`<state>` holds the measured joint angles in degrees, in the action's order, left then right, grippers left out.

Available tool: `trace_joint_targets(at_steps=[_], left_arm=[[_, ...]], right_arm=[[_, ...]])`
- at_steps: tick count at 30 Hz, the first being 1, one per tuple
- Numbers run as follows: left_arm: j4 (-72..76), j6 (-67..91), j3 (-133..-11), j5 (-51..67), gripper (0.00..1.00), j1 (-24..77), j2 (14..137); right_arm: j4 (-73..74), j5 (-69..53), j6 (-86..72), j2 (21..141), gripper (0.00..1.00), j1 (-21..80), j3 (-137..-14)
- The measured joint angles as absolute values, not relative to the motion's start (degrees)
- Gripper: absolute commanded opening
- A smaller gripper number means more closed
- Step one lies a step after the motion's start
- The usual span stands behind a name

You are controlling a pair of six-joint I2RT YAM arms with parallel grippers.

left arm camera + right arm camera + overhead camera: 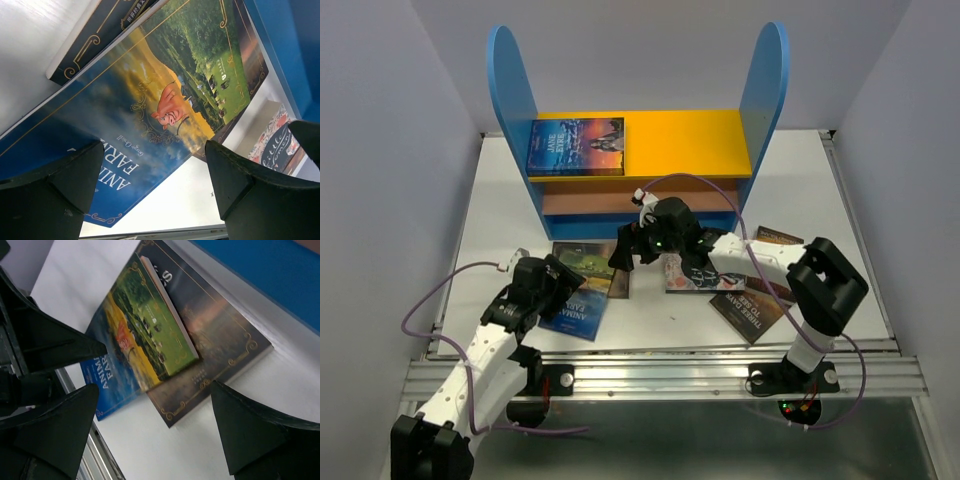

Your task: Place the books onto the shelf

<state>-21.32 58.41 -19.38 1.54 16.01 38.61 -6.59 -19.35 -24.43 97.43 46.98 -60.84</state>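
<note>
Over the table (800, 190), the left gripper (155, 170) and right gripper (155, 390) both stand spread wide.
A pig-cover book (165, 100) overlaps a darker book (220, 345), apparently ungripped; another book (575, 147) lies on the shelf (690, 140).

Overhead view faces twelve o'clock across the bench (800, 190); both wrist views, close, seemingly share the Animal Farm book (165, 107).

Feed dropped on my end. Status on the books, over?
Left end effector open above pig-cover book. Right end effector open, empty. One book on shelf, other books on table. Right arm crosses shelf front.
</note>
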Motion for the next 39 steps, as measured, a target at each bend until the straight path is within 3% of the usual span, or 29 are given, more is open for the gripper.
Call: trace_joint_targets(at_steps=[10,33,39], left_arm=[[-18.76,59.90,-18.24,2.66,0.95,16.01,38.72],[-18.70,60.82,-18.22,2.57,0.95,16.01,38.79],[-18.72,61.34,-18.22,2.50,0.95,16.01,38.76]], right_arm=[[-9.93,-23.33,-24.47,106.63,1.00,47.40,-66.48],[-13.61,-24.45,-29.61,112.99,1.00,48.05,-67.75],[-16.21,-26.20,-31.64,112.84,0.89,47.81,-66.39]])
